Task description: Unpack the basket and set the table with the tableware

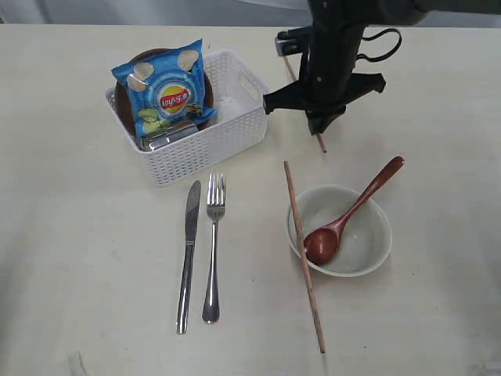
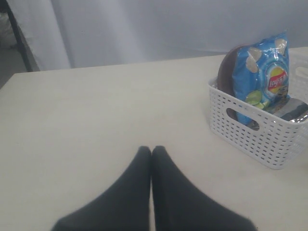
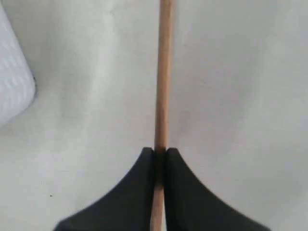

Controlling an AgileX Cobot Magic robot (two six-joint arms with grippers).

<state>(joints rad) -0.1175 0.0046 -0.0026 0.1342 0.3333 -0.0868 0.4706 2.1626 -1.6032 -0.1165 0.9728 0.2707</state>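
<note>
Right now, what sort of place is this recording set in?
Probably a robot lab bench staged as a dining table: a bare pale table, a plain grey curtain behind it, and a knife, fork and bowl laid out near a white basket.

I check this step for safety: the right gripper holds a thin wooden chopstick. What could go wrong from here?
The right gripper pinches the thin wooden chopstick with its tips only, so it may swivel or slip.
Set down by the laid wooden chopstick, it may nudge that one or the red-brown wooden spoon leaning from the off-white bowl.
</note>
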